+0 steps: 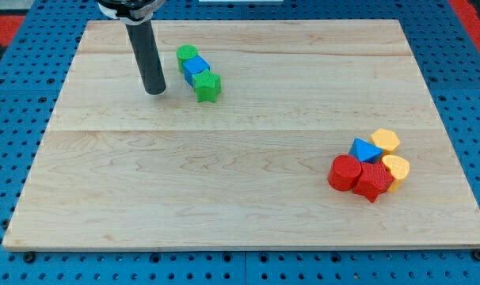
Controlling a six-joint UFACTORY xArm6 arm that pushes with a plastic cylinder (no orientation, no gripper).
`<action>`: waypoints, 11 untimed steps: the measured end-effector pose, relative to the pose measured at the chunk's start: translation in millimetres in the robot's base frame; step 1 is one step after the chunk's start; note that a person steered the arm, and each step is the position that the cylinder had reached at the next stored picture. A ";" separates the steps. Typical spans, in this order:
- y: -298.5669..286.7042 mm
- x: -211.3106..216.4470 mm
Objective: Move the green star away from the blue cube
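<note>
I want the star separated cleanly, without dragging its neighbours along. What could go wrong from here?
The green star touches the blue cube, which touches a green block; a push along that row could move all three. My tip sits to the view's left of them, so a careless sweep might hit the cube first.

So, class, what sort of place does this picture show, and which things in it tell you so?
Most likely a robotics lab bench for block-pushing tests: a wooden board on blue pegboard, my tip at the view's left of a green star touching a blue cube, and more small coloured blocks.
</note>
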State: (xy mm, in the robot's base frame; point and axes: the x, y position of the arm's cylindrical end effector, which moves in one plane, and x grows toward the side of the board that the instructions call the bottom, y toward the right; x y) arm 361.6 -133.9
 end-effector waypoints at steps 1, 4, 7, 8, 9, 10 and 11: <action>23.0 -0.1; 116.0 -2.0; 180.7 -23.6; 187.1 -51.5; 192.1 -77.8; 210.3 -78.6; 212.5 -76.6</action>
